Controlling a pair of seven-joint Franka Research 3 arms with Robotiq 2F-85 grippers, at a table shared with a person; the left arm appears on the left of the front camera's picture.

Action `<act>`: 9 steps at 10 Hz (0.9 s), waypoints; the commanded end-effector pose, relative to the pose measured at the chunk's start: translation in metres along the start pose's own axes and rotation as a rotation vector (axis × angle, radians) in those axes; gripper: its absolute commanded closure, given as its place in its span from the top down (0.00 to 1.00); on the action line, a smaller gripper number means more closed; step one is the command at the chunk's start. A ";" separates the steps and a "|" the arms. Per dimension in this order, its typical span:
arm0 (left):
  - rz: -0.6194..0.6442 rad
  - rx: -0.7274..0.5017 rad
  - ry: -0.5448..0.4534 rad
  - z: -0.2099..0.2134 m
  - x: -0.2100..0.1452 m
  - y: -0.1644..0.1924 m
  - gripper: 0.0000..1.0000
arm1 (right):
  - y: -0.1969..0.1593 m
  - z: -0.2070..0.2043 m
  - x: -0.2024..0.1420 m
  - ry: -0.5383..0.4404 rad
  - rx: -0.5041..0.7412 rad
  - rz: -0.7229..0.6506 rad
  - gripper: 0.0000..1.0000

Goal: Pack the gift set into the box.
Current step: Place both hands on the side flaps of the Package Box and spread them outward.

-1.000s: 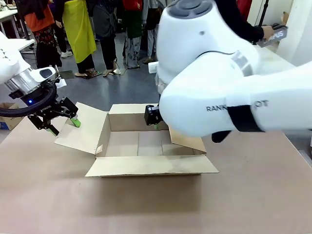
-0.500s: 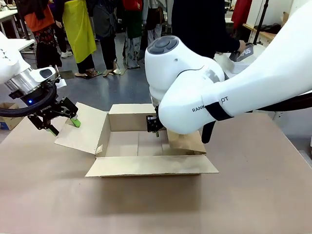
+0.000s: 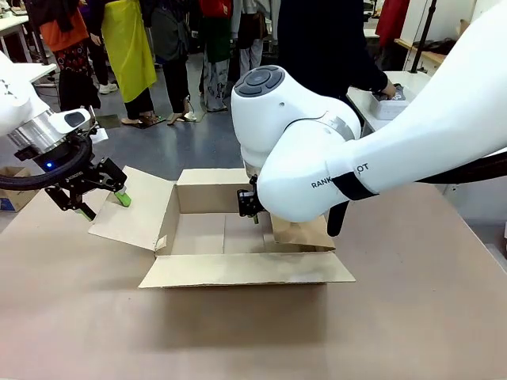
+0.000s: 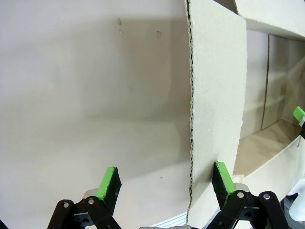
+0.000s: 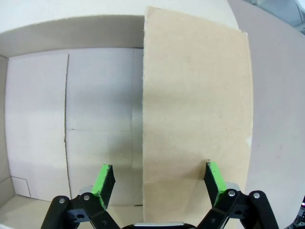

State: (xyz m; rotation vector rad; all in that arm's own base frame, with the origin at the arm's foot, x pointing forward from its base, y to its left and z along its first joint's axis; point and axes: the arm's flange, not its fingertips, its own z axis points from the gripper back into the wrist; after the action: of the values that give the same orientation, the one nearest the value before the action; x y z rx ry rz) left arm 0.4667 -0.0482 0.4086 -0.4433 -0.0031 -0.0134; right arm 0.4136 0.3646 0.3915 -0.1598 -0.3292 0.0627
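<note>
your left gripper (image 3: 104, 206) hangs at the outer edge of the box's left flap (image 3: 131, 214), fingers spread wide and gripping nothing. in the left wrist view that gripper (image 4: 166, 180) straddles the flap's (image 4: 214, 95) raw corrugated edge, with one green pad over the bare table (image 4: 95, 95) and the other over the cardboard. your right gripper (image 3: 252, 204) is down inside the box (image 3: 245, 269), close to the right flap (image 3: 305, 233), which leans inward. in the right wrist view its fingers are also apart, and the gripper (image 5: 158, 177) has that flap's (image 5: 195, 95) edge between them. the box floor (image 5: 95, 119) lies bare off to one side. the box sits open in the middle of the brown table (image 3: 238, 340), its front flap folded out flat toward you. the gift set (image 3: 394, 105) is well apart from the box, on a white side table (image 3: 366, 104) at the far right. it looks like the white basket, though it is small and partly covered by the person's hand (image 3: 386, 89) resting on it.
</note>
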 end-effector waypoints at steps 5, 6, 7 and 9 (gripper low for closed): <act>0.008 0.014 -0.005 0.001 -0.002 -0.001 1.00 | 0.007 0.010 0.017 -0.071 -0.186 0.025 1.00; 0.008 0.014 -0.005 0.001 -0.002 -0.001 1.00 | 0.006 0.012 0.017 -0.087 -0.207 0.026 1.00; 0.008 0.014 -0.005 0.001 -0.002 -0.001 1.00 | 0.003 0.015 0.019 -0.086 -0.235 0.025 1.00; 0.008 0.014 -0.005 0.001 -0.002 -0.001 1.00 | 0.000 0.016 0.021 -0.079 -0.269 0.036 1.00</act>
State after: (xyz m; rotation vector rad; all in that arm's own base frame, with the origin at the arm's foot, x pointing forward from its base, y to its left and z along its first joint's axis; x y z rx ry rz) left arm 0.4667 -0.0482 0.4086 -0.4433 -0.0031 -0.0134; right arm 0.4238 0.3600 0.4137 -0.3966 -0.3895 0.0916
